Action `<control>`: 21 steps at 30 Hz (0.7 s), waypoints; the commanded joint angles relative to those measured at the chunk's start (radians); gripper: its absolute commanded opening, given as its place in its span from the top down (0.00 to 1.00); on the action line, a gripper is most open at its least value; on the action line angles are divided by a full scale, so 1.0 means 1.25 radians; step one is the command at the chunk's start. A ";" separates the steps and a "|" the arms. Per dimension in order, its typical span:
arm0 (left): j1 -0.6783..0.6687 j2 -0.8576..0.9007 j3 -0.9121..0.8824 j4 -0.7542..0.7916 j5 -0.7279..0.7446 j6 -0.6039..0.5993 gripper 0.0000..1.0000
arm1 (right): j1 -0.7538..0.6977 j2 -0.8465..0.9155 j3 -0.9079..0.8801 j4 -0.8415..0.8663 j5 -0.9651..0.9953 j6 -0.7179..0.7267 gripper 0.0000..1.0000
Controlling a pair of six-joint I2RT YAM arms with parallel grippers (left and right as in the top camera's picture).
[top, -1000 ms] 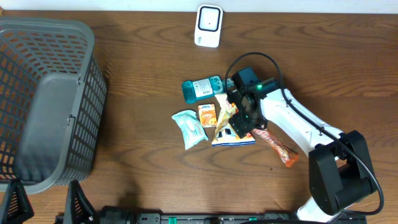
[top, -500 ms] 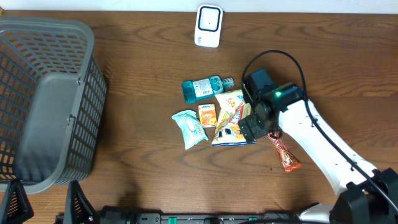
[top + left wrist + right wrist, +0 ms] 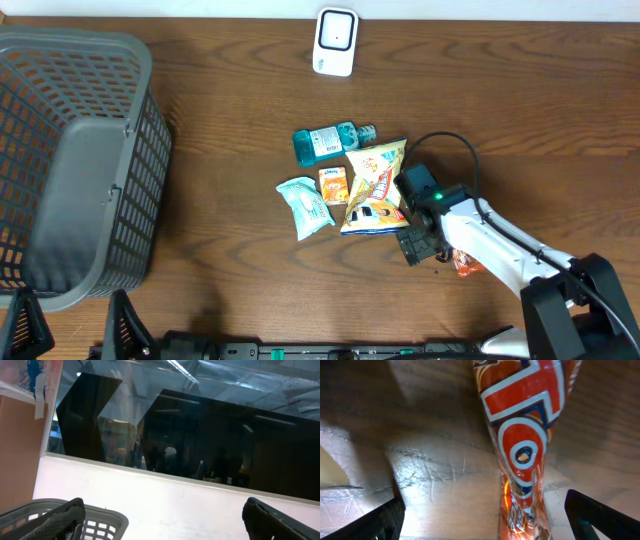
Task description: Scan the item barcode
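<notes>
On the table (image 3: 230, 90) lie seven items (image 3: 375, 190); both jaws gape wide, gripping nothing.

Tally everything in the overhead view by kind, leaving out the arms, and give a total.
Bottle: 1 (teal bottle)
Carton: 1 (orange carton)
Soft packets: 3 (pale pouch, yellow chip bag, orange bar wrapper)
Scanner: 1 (white scanner)
Basket: 1 (grey basket)
Total: 7

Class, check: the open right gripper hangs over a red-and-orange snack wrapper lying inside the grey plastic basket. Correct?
No. The open right gripper hangs over the red-and-orange snack wrapper, but that lies on the brown wooden table, outside the grey plastic basket: overhead view.
</notes>
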 commanded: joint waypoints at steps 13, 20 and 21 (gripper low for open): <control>-0.001 -0.001 -0.001 0.002 -0.004 0.010 0.02 | -0.004 0.014 -0.039 0.011 -0.100 0.030 0.99; -0.001 -0.001 -0.001 0.002 -0.004 0.010 0.02 | -0.016 0.014 0.046 0.009 -0.502 -0.055 0.99; -0.001 -0.001 -0.001 0.002 -0.004 0.010 0.02 | -0.023 0.014 0.067 -0.018 -0.615 -0.115 0.99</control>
